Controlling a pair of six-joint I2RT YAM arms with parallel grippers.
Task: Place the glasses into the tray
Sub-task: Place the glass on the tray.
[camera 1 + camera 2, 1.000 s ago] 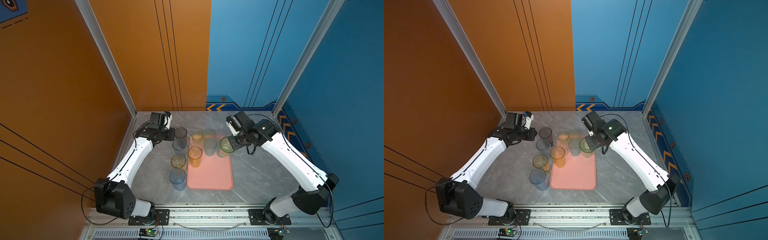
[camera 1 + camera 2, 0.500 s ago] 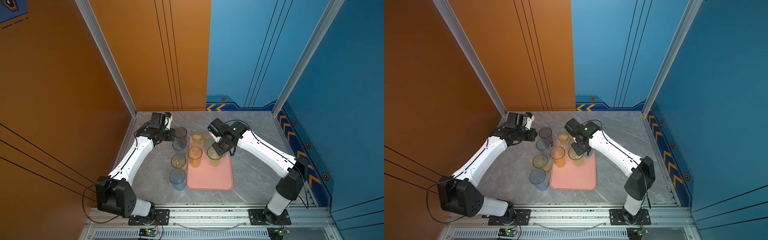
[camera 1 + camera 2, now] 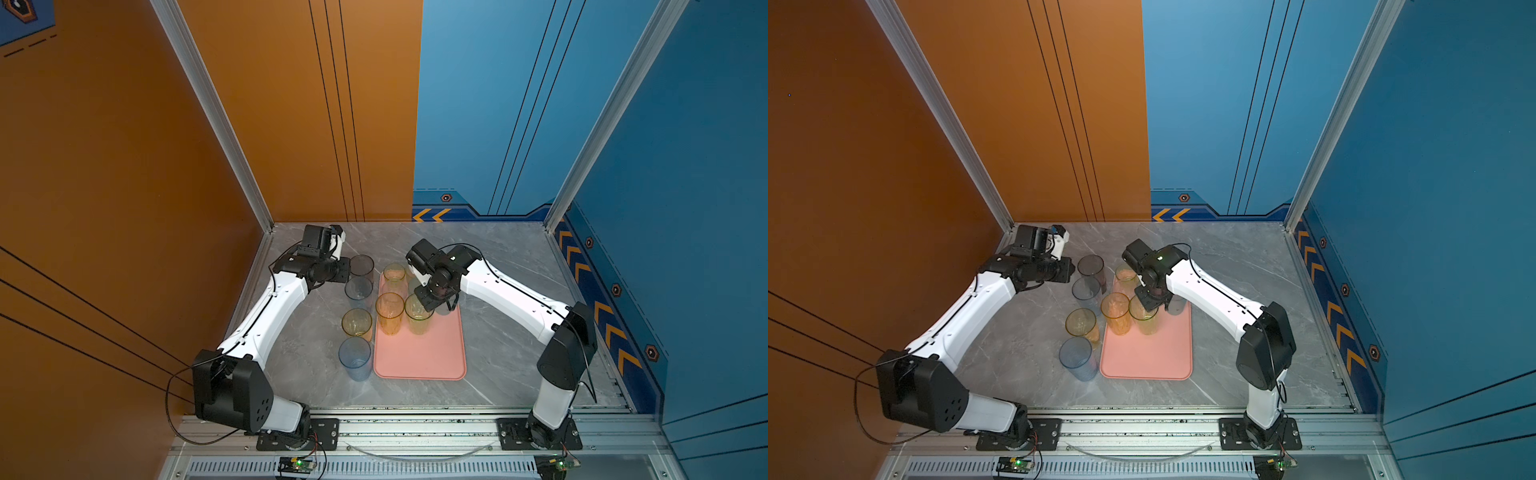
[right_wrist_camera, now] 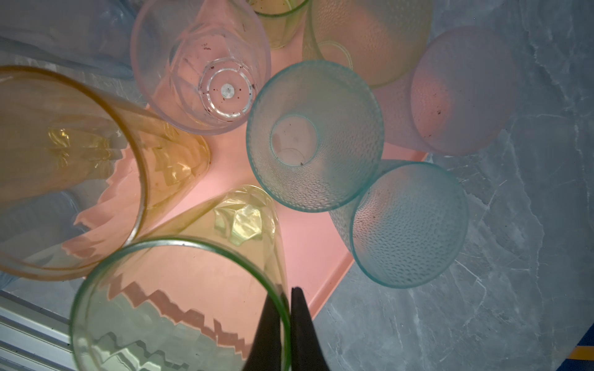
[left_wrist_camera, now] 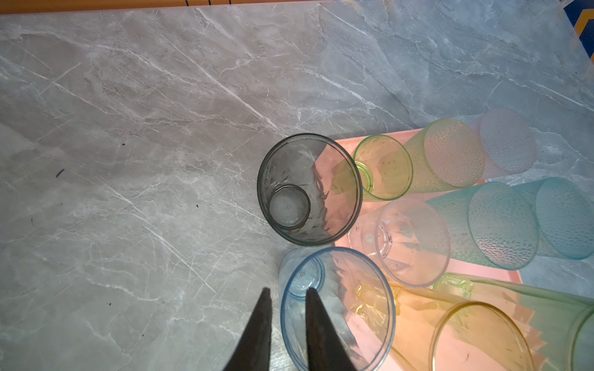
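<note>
The salmon-pink tray [image 3: 419,353] lies mid-table in both top views. My right gripper [image 4: 284,295] is shut on the rim of a tall green glass [image 4: 180,305], which stands on the tray beside an amber glass [image 3: 390,316]. Teal [image 4: 315,135], clear [image 4: 202,64] and yellow glasses crowd the tray's far end. My left gripper [image 5: 286,292] is open, with both fingers in the air above and short of a pale blue glass [image 5: 337,308]. That glass stands on the table left of the tray.
More glasses stand off the tray's left edge: a grey one [image 3: 361,266], a yellow one [image 3: 356,322] and a blue one [image 3: 354,355]. A pinkish glass [image 4: 463,90] sits at the tray's far corner. Orange and blue walls close in the marble table [image 3: 519,332].
My right arm has swung left and towards the front with the green glass, bringing it from a tilt at the tray's far right to upright beside the amber glass. The left arm has not moved.
</note>
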